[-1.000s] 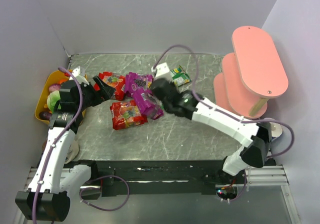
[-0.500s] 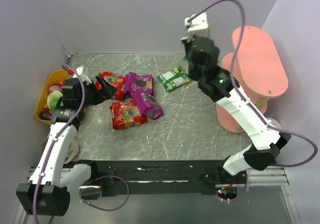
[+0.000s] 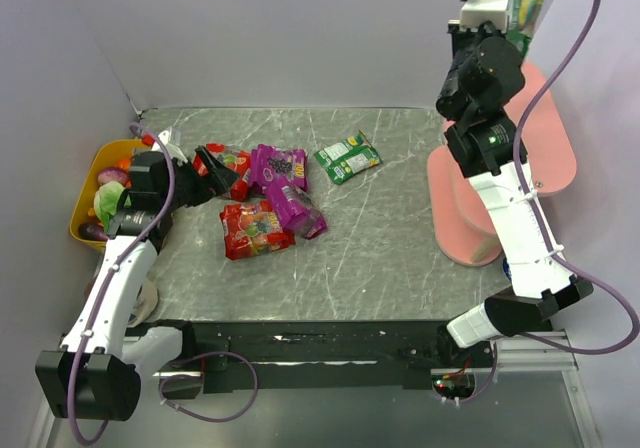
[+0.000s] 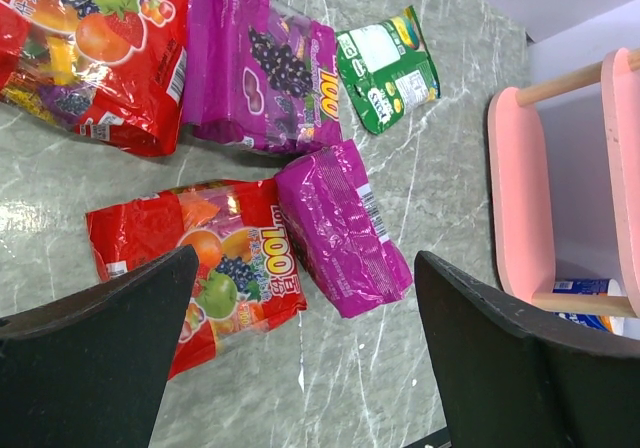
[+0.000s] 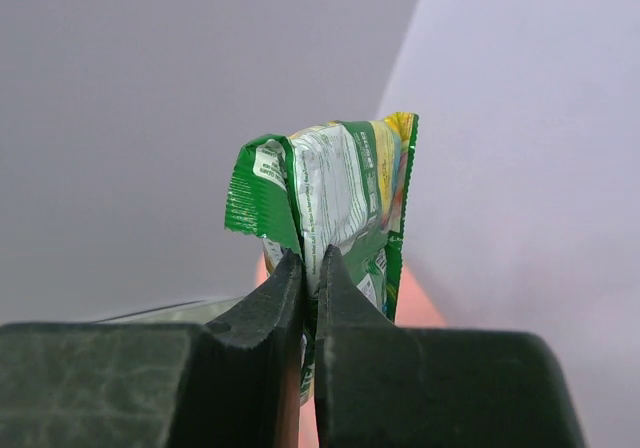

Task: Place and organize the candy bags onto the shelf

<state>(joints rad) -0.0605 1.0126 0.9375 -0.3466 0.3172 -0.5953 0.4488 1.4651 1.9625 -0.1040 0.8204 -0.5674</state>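
Progress: we see no bag on the pink shelf yet | right hand clamped on one green candy bag, held high by the top board | left hand spread wide above the five other bags on the worktop: second green bag, two purple, two red.

Candy bags cluster on the table, left of the shelf.

held green bag above pink shelf | loose green bag, purple bags, red bags flat
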